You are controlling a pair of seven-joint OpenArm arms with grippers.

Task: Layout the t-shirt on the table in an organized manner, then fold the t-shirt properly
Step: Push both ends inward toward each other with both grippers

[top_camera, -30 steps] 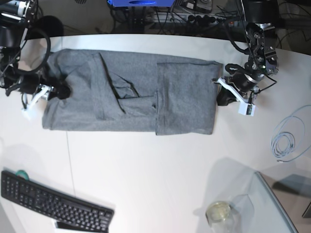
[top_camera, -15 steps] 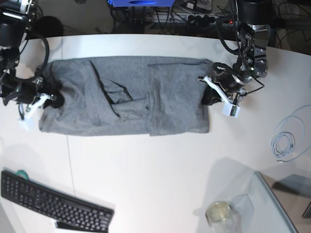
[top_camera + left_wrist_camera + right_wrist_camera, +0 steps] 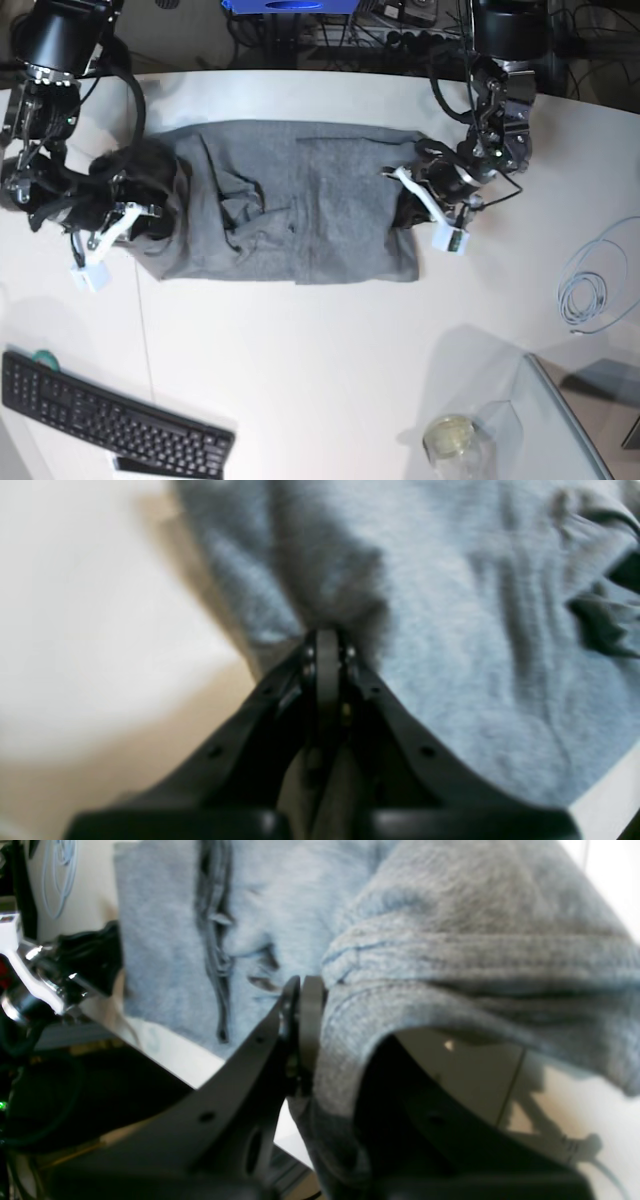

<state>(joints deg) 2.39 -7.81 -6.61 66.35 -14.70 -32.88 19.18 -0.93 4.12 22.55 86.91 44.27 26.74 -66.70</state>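
Fold incomplete. T-shirt [image 3: 290, 205] partly folded into a long band on surface [image 3: 320, 350], stretched between both grippers. Left gripper [image 3: 325, 645] and right gripper [image 3: 302, 990] each clamped on opposite end hems. Creases visible; further folding judged outstanding.

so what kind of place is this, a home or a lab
Most likely a robotics lab or office: the white table carries a computer keyboard and a coiled cable, with a power strip and wiring behind.
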